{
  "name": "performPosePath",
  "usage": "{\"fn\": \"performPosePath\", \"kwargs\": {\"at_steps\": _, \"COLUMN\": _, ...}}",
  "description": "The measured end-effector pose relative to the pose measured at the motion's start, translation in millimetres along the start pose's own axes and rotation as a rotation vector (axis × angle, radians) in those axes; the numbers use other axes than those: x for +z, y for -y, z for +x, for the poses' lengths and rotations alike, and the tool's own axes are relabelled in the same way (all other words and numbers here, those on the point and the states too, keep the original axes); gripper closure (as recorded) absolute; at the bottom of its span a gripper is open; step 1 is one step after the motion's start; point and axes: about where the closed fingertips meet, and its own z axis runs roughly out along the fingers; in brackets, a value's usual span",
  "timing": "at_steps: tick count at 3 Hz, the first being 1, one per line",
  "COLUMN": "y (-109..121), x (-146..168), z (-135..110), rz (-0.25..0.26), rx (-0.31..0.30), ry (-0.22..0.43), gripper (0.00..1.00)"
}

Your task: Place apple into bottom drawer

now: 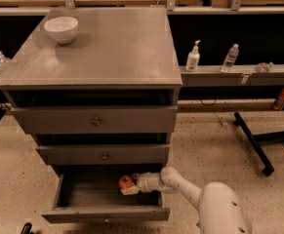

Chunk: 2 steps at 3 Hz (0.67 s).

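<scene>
1. My arm comes in from the lower right and reaches into the bottom drawer, which stands pulled out
2. Claw is inside that drawer, right of centre, opening around the apple; I cannot tell whether the apple touches the drawer floor
3. Middle drawer and top drawer sit stacked above
4. White bowl stands upright on the counter, far-left corner
5. Pump bottle and water bottle stand apart on the ledge to the right
</scene>
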Motion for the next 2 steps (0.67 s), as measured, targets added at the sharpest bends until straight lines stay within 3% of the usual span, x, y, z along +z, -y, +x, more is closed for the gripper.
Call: {"fn": "performPosePath", "kwargs": {"at_steps": 2, "y": -1.2, "x": 4.1, "z": 4.4, "rz": -0.003, "rx": 0.011, "ry": -0.007, "gripper": 0.36}}
